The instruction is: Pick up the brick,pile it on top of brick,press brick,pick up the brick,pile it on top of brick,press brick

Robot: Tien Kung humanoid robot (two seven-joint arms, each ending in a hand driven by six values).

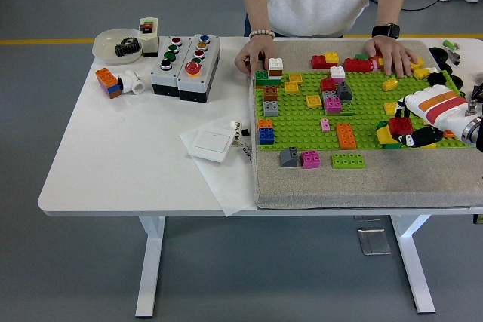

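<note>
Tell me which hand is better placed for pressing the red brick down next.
Right, probably. The right hand is already over the green baseplate, its fingers closed around the red brick sitting on a yellow brick. The left arm is not in view.

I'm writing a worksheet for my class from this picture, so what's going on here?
The robot's right hand is at the right side of the green baseplate, its fingers around a red brick sitting over a yellow brick. A person across the table steadies the baseplate's far edge with both hands. No left arm shows.
</note>
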